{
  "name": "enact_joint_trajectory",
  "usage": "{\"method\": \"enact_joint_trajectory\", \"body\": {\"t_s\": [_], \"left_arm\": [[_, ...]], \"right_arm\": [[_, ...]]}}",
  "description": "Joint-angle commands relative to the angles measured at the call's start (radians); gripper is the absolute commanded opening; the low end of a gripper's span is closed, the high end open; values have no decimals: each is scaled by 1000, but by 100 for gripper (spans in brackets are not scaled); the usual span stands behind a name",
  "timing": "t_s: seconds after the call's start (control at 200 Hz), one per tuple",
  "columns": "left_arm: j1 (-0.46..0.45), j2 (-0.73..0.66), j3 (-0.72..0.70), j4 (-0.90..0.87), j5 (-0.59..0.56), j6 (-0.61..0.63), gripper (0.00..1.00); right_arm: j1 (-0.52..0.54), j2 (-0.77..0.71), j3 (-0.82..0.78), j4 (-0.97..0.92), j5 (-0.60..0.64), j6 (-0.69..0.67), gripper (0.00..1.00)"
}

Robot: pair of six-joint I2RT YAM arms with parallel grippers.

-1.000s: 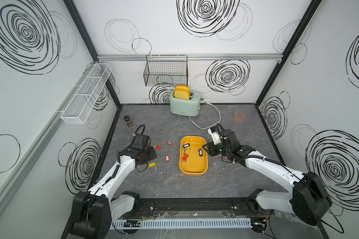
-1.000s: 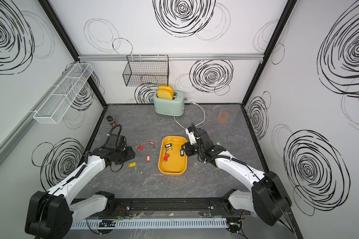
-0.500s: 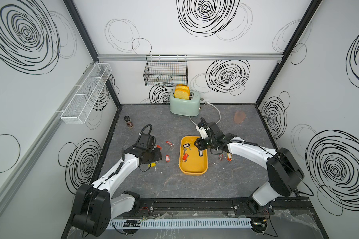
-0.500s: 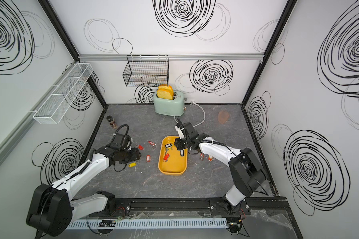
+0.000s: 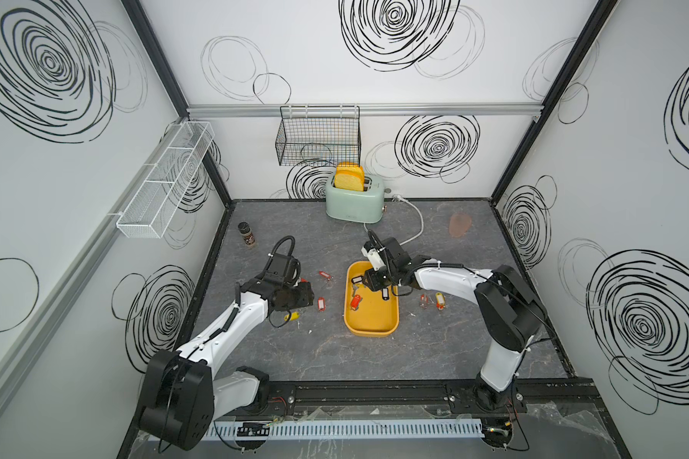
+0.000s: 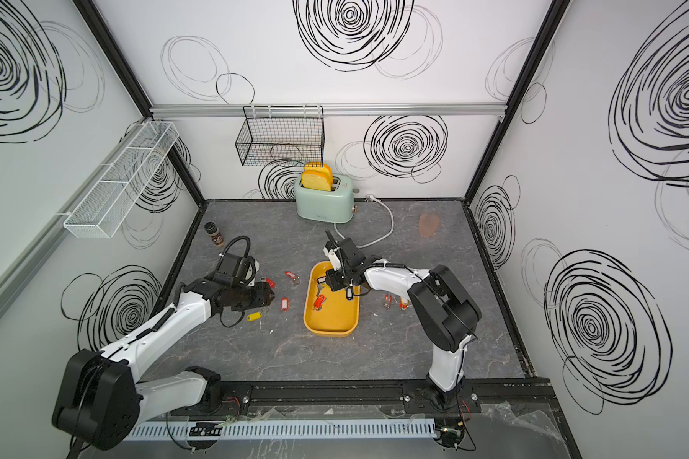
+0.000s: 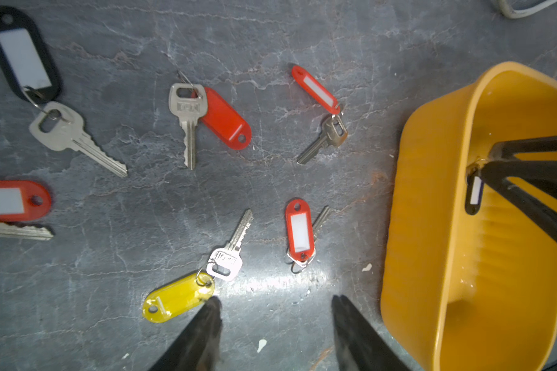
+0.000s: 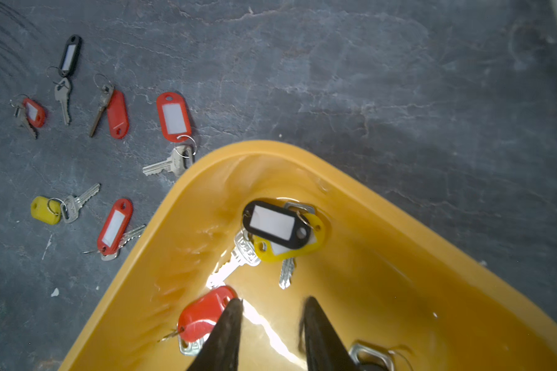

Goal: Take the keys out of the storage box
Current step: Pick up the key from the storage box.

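While keys (image 7: 188,128) lie scattered outside, right pincer (image 8: 272,302), jaws apart, inside storage box (image 8: 258,146)

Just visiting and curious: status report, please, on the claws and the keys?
Left gripper open, empty, above loose keys. Right gripper open, empty, down in the yellow box. Several keys inside. Nothing blocking.

Left arm (image 5: 239,318) and right arm (image 5: 446,280): white shells, chunky black joints, black coiled cables along links. Black ribbed hose (image 5: 285,243) loops at wrist. Left gripper (image 7: 274,299) fingers black, pointed. Both on black rail (image 5: 374,393).
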Motion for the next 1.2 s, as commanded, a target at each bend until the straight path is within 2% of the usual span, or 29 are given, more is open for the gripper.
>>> {"method": "enact_joint_trajectory", "body": {"t_s": [0.0,0.645,1.196], "left_arm": [[-4,9,26,-5,5,21,60],[0,30,15,-1,14,21,60],[10,41,15,4,14,21,59]], "right_arm": [[24,27,46,25,-16,-27,35],[46,158,146,-4,11,-58,27],[53,188,151,-12,16,-61,21]]}}
